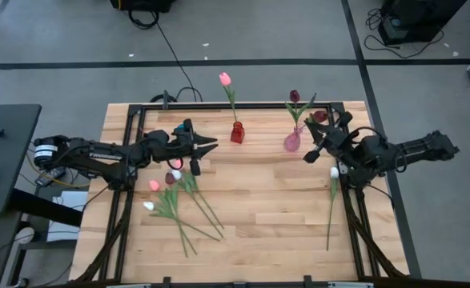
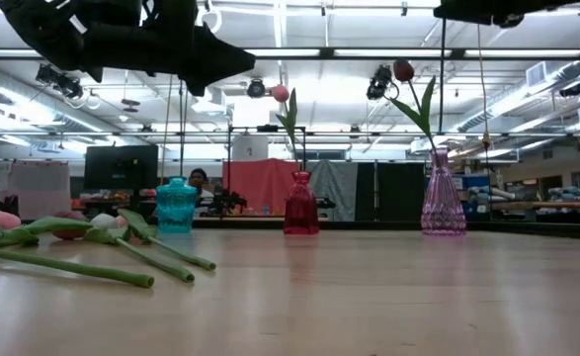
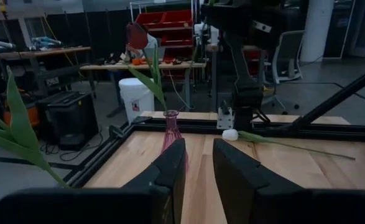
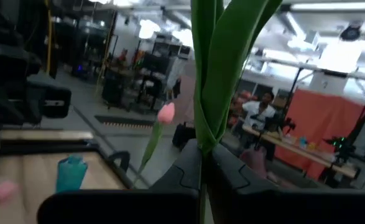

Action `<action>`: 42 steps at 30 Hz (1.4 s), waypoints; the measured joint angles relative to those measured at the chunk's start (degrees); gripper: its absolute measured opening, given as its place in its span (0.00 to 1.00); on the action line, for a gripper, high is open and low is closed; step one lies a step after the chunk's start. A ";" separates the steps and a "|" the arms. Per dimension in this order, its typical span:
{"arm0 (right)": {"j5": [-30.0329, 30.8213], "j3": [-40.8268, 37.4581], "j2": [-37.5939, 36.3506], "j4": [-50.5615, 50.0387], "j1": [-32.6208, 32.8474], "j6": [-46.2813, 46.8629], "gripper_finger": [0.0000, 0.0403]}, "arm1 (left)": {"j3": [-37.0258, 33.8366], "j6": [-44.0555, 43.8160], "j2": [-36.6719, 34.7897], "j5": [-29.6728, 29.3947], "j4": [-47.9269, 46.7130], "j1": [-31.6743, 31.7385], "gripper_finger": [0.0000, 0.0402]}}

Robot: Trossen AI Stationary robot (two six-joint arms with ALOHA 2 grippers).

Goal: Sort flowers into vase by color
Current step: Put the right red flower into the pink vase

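Wooden counter (image 1: 259, 200) with three vases along the far side; red vase (image 1: 237, 133) holds one pink tulip (image 1: 225, 78); pink vase (image 1: 292, 141) holds one dark maroon tulip (image 1: 295, 96); blue vase (image 2: 176, 206) stands near the left arm, seen clearly only in the low view.

Right end effector (image 1: 309, 152) is beside the pink vase, fingers (image 4: 188, 171) pressed together on a green stem and leaves (image 4: 216, 68); a second maroon tulip (image 1: 320, 117) shows by that arm in the high view, so the held flower looks to be that one, raised off the counter.

Left end effector (image 1: 210, 144) hovers between the blue vase area and the red vase; its fingers (image 3: 170, 168) stand slightly apart with nothing between them.

Loose pile of tulips (image 1: 178, 200) lies on the counter under the left arm: pink, white and dark heads, stems crossing; one white tulip (image 1: 334, 173) lies alone on the right side, stem running toward the near edge.

A person (image 4: 257, 112) sits in the room behind.
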 joint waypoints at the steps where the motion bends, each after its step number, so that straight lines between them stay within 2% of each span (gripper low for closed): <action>1: -0.95 -1.21 -0.48 1.70 -1.26 -0.56 0.04 | 0.00 0.00 0.00 0.00 0.00 0.00 0.22; 6: -4.43 -6.89 -3.05 7.34 -6.62 -0.16 0.04 | 0.00 0.28 0.00 -0.06 -0.02 0.00 0.22; 14: -5.91 -10.98 -5.08 7.48 -10.01 5.05 0.04 | 0.00 1.20 0.00 -2.86 0.12 0.02 0.22; 20: -6.55 -14.88 -5.18 7.41 -12.64 12.58 0.04 | 0.00 1.29 0.02 -2.91 0.47 0.02 0.22; 30: -9.61 -18.07 -1.43 5.48 -20.03 23.93 0.12 | 0.00 1.57 0.05 -2.91 1.36 0.02 0.22; 33: -13.32 -18.03 0.22 4.76 -22.16 25.30 0.14 | 0.00 1.56 0.05 -2.91 1.28 0.02 0.22; 36: -16.87 -15.70 1.02 -3.72 -23.90 28.14 0.20 | 0.00 1.55 0.05 -2.88 0.66 0.02 0.22; 42: -20.66 -5.43 1.63 -29.77 -25.36 36.28 0.39 | 0.00 0.40 0.05 -2.13 -0.81 0.02 0.22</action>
